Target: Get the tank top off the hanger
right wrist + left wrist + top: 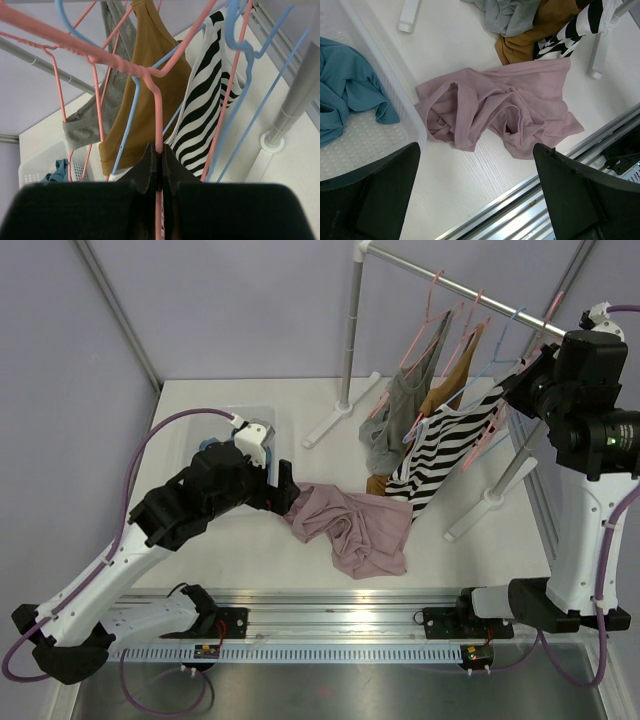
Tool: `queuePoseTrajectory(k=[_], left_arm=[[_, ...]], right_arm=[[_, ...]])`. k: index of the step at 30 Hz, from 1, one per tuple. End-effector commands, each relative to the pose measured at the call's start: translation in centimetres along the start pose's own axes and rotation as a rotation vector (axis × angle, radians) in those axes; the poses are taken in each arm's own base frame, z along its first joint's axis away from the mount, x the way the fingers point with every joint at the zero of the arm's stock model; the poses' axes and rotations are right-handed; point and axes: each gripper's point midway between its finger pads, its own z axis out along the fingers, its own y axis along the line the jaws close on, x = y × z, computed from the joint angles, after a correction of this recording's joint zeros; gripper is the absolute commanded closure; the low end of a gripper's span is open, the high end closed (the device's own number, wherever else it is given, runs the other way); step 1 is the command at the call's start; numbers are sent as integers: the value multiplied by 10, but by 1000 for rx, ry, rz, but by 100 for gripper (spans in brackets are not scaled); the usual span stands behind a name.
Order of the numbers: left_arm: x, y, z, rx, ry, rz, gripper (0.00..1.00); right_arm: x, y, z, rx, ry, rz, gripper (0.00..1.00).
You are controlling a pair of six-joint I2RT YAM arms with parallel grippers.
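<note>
Your right gripper [160,155] is pinched tight on the wire of a pink hanger [156,105] up on the clothes rack [349,340]. Your left gripper [476,160] hovers spread wide over the pink tank top [358,528], which lies crumpled in front of the rack, just below the striped tank top [447,445] hanging there.

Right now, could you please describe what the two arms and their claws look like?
The left arm and the right arm both have glossy white lower links and boxy black upper joints, with purple cables looping alongside. The left claw shows two broad matte black fingers; the right claw has black fingers tapering to thin edges.
</note>
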Motion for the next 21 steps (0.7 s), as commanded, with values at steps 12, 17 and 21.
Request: queuePoseTrajectory(k=[12,17,21], left_arm=[[-2,-15,2,72,-30,5,1],[5,-26,15,100,-33,-20,1],[24,-35,35,83,1,-24,1]], right_arm=[[13,-15,38,-60,48,57,100],[24,-19,30,-71,47,57,99],[29,-22,24,-75,42,48,87]])
